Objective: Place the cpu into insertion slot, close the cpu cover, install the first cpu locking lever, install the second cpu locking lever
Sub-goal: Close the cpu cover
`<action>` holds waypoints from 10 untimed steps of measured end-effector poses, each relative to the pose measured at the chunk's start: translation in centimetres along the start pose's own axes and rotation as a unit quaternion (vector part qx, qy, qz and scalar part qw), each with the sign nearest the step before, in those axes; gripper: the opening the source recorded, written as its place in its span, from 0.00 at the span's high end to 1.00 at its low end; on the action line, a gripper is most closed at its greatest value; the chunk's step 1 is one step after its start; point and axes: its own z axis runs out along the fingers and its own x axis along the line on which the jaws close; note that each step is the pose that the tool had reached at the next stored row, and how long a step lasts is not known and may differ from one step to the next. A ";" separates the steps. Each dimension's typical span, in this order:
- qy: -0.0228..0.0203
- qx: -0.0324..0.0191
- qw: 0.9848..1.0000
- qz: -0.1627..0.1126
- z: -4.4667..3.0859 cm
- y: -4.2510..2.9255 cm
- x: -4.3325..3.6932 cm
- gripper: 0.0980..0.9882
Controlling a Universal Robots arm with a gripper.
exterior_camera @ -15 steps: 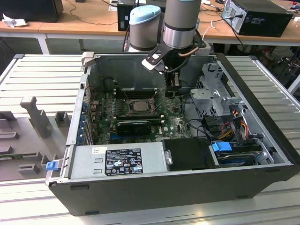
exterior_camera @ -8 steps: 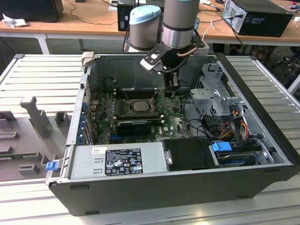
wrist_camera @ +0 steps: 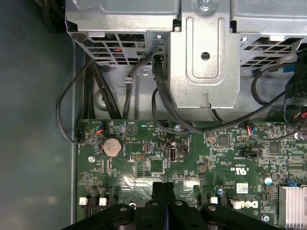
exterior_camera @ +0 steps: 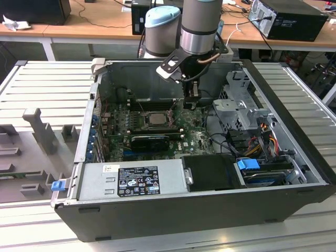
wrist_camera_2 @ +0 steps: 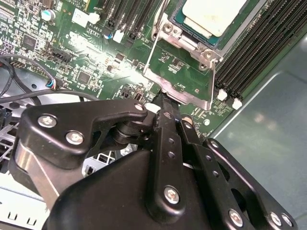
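Note:
The cpu lies flat in the insertion slot, pale top up; in the exterior view the cpu sits mid-motherboard. The cpu cover, a thin metal frame, stands open and swung away from the chip, with green board showing through its window. My gripper is shut, its tips right at the cover's free edge; whether they pinch it I cannot tell. A thin wire lever runs along the cover's side. In the exterior view the gripper hangs just to the right of the socket; in the first wrist view the gripper sits over the board.
The green motherboard lies inside an open computer case. Long black memory slots flank the socket. A metal drive cage with black cables is close by. A power supply and a black card sit nearer the front.

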 end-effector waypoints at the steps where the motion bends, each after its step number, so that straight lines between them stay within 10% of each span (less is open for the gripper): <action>1: 0.000 0.000 1.000 0.000 0.01 -0.03 0.00 0.99; 10: 0.000 0.000 1.000 0.000 0.05 -0.30 0.00 0.99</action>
